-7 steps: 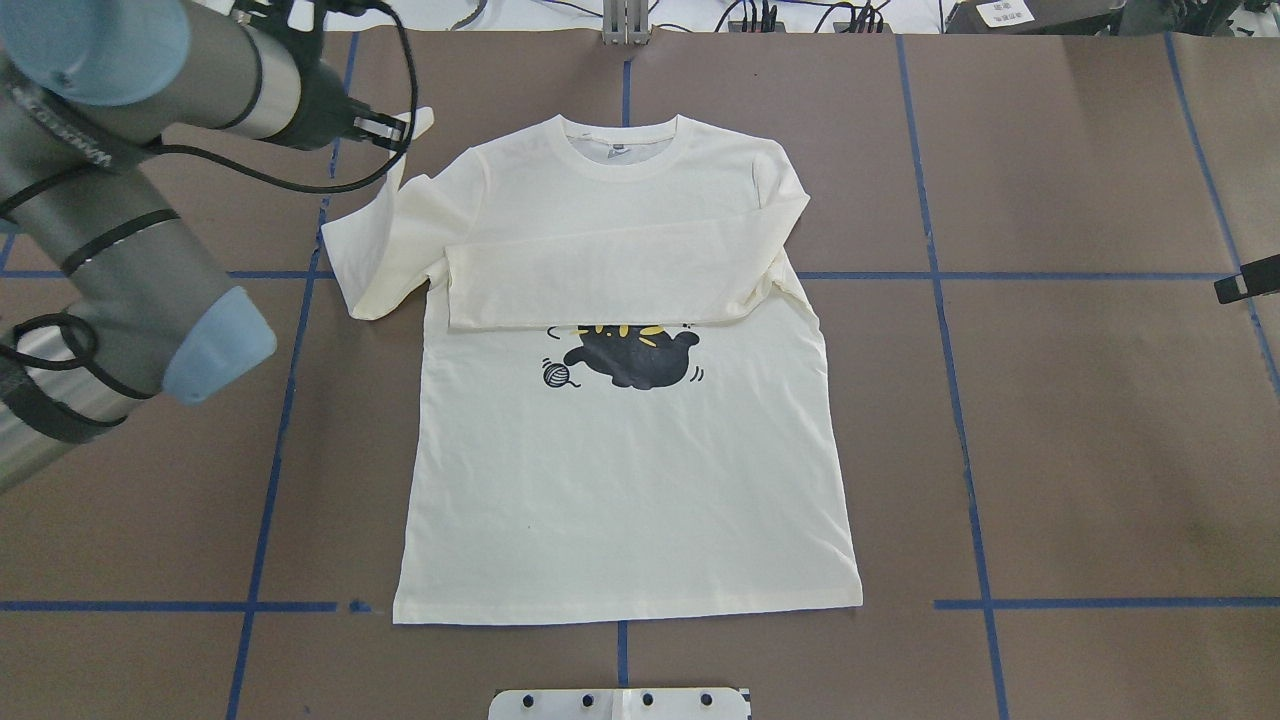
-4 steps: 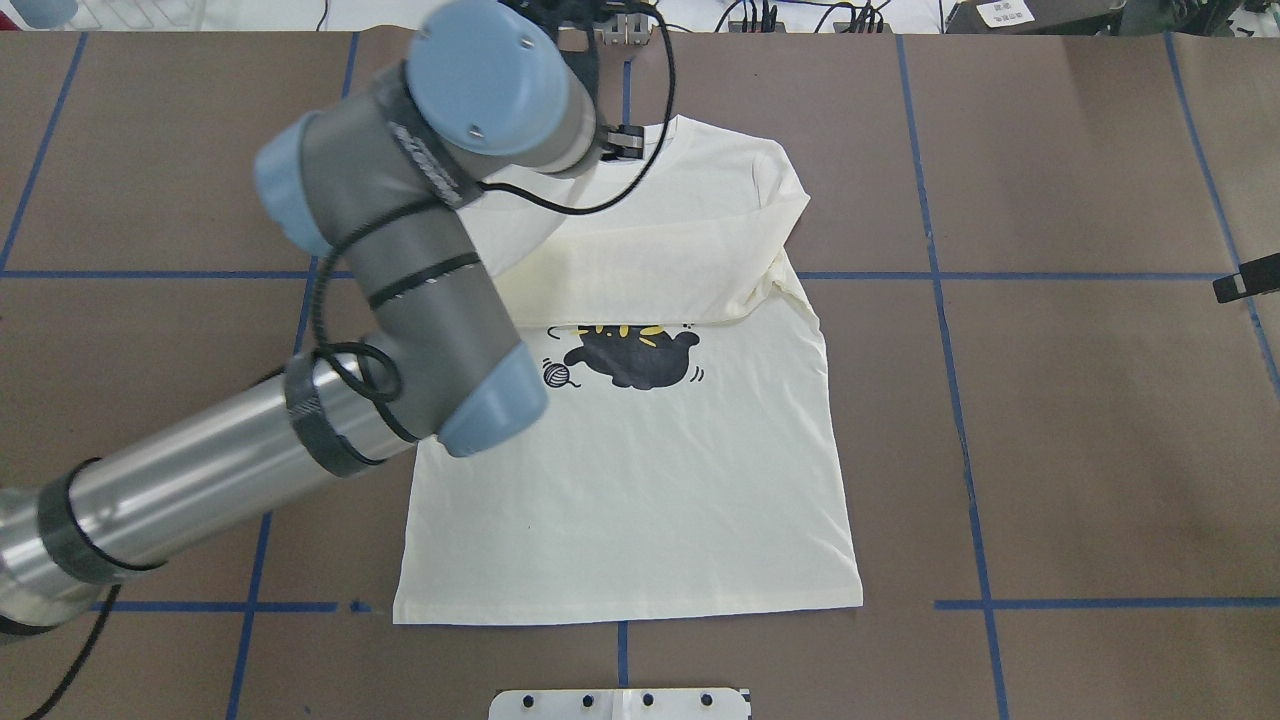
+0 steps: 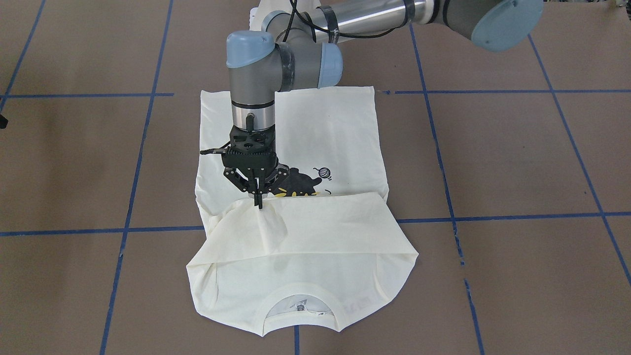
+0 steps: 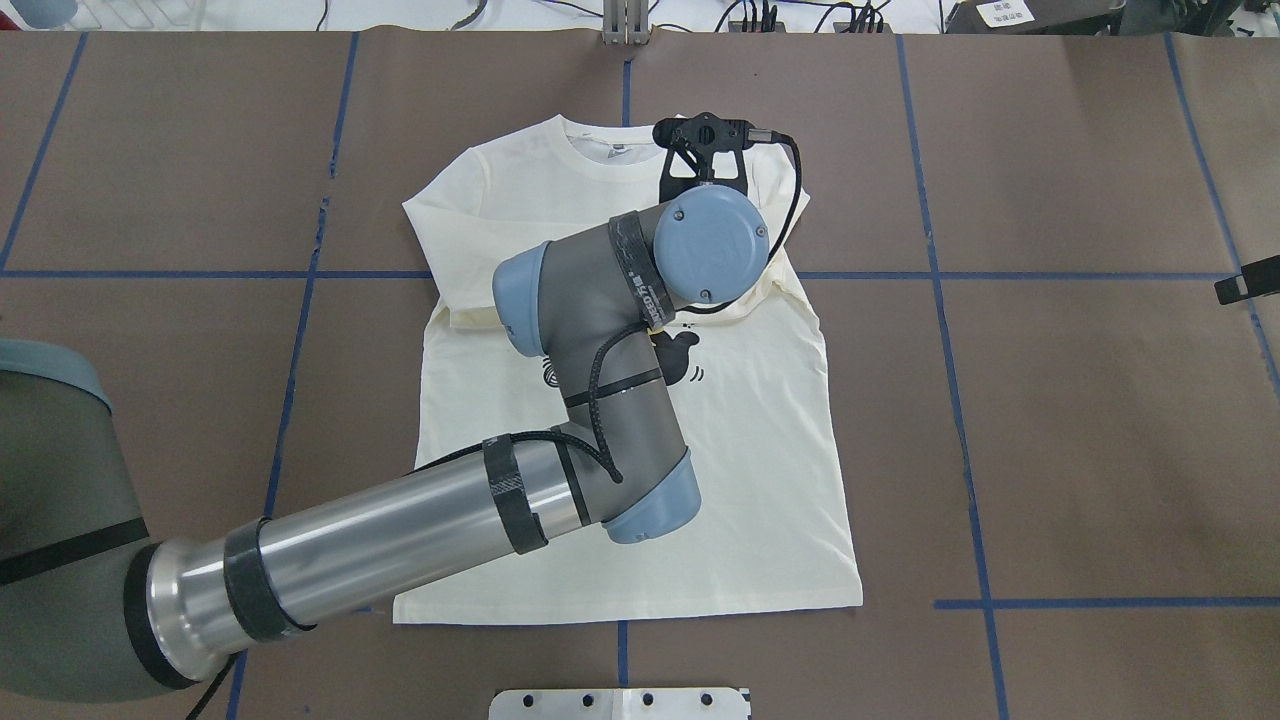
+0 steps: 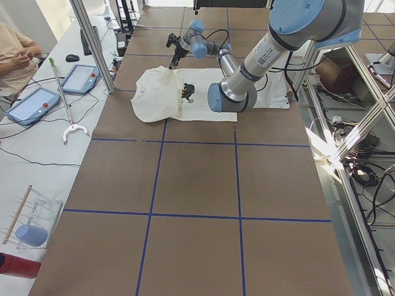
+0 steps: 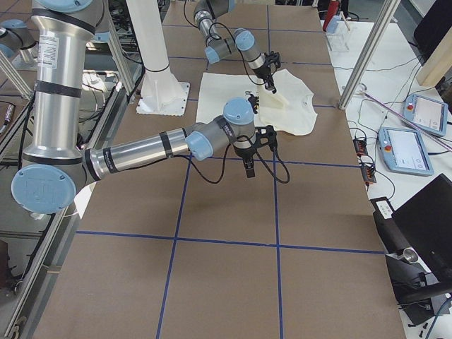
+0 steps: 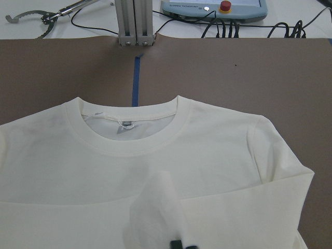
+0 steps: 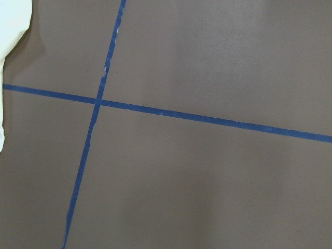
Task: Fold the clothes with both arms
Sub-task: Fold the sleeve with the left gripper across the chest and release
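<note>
One T-shirt (image 4: 740, 480), neck label (image 7: 124, 127) unreadable

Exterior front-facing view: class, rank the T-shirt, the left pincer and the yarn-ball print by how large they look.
1. T-shirt, by far the largest.
2. left pincer, though it is raised nearer the camera, which enlarges it.
3. yarn-ball print, clearly the smallest.

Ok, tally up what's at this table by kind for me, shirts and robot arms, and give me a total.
T-shirts: 1, the cream T-shirt
Robot arms: 2, the left arm and the right arm
Total: 3
</note>
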You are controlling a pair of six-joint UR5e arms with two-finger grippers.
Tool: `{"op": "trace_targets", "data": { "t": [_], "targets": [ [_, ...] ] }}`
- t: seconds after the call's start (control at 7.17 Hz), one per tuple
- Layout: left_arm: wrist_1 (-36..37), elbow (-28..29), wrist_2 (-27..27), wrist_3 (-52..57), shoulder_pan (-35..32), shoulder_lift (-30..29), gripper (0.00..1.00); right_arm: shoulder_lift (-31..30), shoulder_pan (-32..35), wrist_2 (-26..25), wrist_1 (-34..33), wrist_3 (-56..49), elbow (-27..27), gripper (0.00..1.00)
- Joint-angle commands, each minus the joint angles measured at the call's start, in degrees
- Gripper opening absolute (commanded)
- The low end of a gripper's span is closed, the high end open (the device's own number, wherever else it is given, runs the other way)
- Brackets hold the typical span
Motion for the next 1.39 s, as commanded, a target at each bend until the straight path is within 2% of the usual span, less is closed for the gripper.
{"op": "trace_targets", "data": {
  "t": [0.0,0.14,0.28,0.42,0.56,0.7,0.98,1.26],
  "targets": [
    [-4.87,3.43,1.5,0.37,3.11,-1.29,0.0,-0.06,0.01,-0.03,0.09,0.0,0.01,1.0],
    [-4.88,3.52,1.69,0.46,3.73,-1.9,0.0,-0.06,0.01,-0.03,0.0,0.0,0.01,1.0],
    [-6.96,2.73,1.25,0.29,3.74,-2.08,0.4,0.12,0.01,-0.03,0.0,0.0,-0.08,1.0],
    [-14.64,2.55,1.16,0.11,3.74,-0.16,0.99,0.47,0.01,0.05,0.0,0.0,-0.16,1.0],
    [-16.89,2.12,1.07,0.37,3.74,1.42,1.0,0.9,-0.08,0.14,0.0,0.09,-0.16,1.0],
    [-15.79,-0.85,-1.36,1.85,3.39,1.96,1.0,1.0,-0.08,0.14,0.09,0.09,-0.08,1.0],
    [-3.98,-9.97,-13.46,6.77,-0.81,3.62,1.0,5.01,-0.17,0.14,0.0,1.92,-0.25,1.0],
    [8.77,-25.92,-21.57,18.76,-5.12,12.2,1.0,11.07,-1.04,-0.03,0.09,3.16,-1.04,1.0]
  ]
}}
